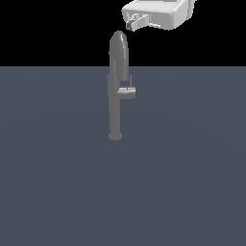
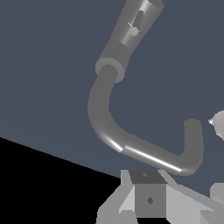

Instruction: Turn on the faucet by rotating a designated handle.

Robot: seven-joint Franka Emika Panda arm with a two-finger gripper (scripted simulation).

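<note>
The faucet is a tall slim grey column standing on a small round base, with a rounded spout top. The handle is a short stub on the column's side toward the exterior view's right, with a thin rod rising from it. My gripper hangs just above the spout top, slightly toward the exterior view's right, touching nothing. Its fingers look pressed together and empty. In the wrist view the curved spout pipe bends just beyond my gripper, and the handle shows small on the column farther off.
The faucet stands alone on a flat dark blue-grey surface. Black background lies beyond the surface's far edge, behind the spout top and my hand.
</note>
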